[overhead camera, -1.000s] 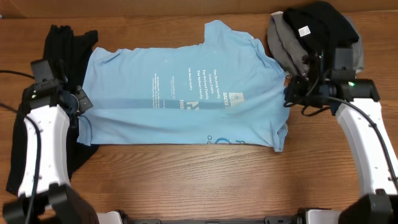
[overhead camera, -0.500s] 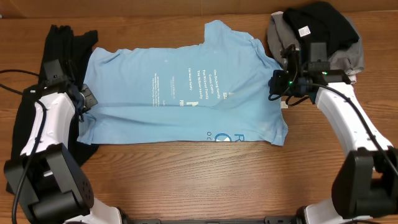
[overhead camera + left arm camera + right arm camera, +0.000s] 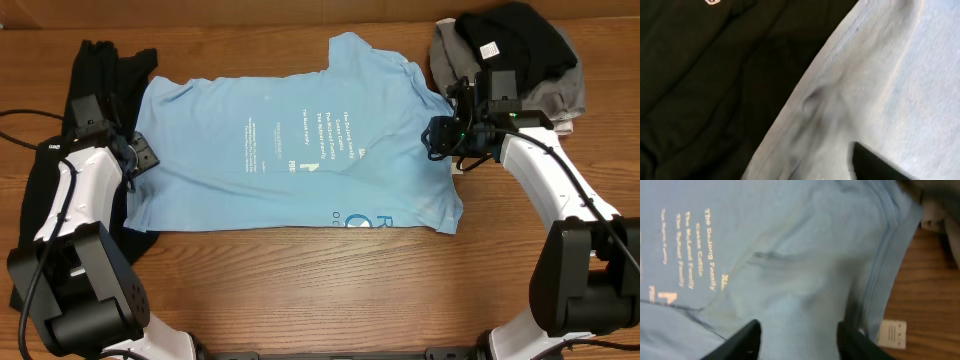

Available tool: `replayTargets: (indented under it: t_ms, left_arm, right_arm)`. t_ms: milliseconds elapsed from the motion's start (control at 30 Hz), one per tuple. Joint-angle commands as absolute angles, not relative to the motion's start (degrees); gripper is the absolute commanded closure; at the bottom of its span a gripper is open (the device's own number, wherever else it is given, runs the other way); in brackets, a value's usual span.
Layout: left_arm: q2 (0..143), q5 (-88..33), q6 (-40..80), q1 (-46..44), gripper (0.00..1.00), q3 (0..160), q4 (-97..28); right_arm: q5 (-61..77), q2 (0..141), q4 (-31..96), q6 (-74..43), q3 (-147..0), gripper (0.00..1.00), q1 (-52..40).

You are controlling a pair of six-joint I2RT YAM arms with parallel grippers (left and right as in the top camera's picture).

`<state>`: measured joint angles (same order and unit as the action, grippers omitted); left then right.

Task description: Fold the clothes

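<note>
Overhead, a brown wooden table with plain grain fills the view, and no room shows beyond it. A light blue T-shirt lies spread at its centre. The shirt's long axis runs left to right, with the hem end at the left overlapping a black garment and one sleeve pointing toward the far edge. The white lettering runs sideways. A heap of grey and black clothes sits at the far right corner. The left gripper rests at the shirt's left edge; only one dark fingertip shows in its wrist view, but it is parted. That close view shows a small pale logo on the black cloth. The right gripper sits over the shirt's right edge with its fingers spread apart, gripping nothing, and blue cloth lies flat between them. Its view alone shows a white tag clearly, lying on bare wood just beside the stitched edge.
</note>
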<state>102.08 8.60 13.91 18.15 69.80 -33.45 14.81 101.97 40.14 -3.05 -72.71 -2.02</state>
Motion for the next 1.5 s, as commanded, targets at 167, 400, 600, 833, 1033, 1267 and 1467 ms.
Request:
replayTargets:
  t_ms: [167,400,600,833,1033,1267,1467]
  left_arm:
    - [102.7,-2.9,5.4,18.3,0.00,87.7,-45.1]
    - [103.4,-11.7,-1.5,15.4,0.02,109.9,-55.5]
    - [112.9,-6.9,-3.9,11.8,0.00,126.3,-59.5]
    - [130.0,-9.6,-6.3,11.2,0.02,136.3,-57.7]
    - [138.3,-9.0,-11.1,9.5,0.10,136.3,-54.7]
    - [144.1,-6.8,-11.6,9.2,0.11,136.3,-49.1]
    - [146.9,-3.0,-11.2,9.3,0.11,136.3,-44.3]
  right_arm:
    - [14.7,99.9,53.9,-2.5,-89.4,0.36,-2.2]
    - [14.7,99.9,69.4,-0.7,-108.9,0.27,-2.9]
    - [14.7,99.9,71.5,-0.1,-112.9,0.26,-4.5]
    - [14.7,100.0,71.4,-0.1,-112.9,0.27,-5.9]
    - [14.7,100.0,71.5,-0.2,-112.9,0.27,-5.9]
    - [14.7,100.0,71.9,-0.2,-112.8,0.27,-6.0]
    - [14.7,100.1,72.3,-0.2,-112.0,0.27,-6.1]
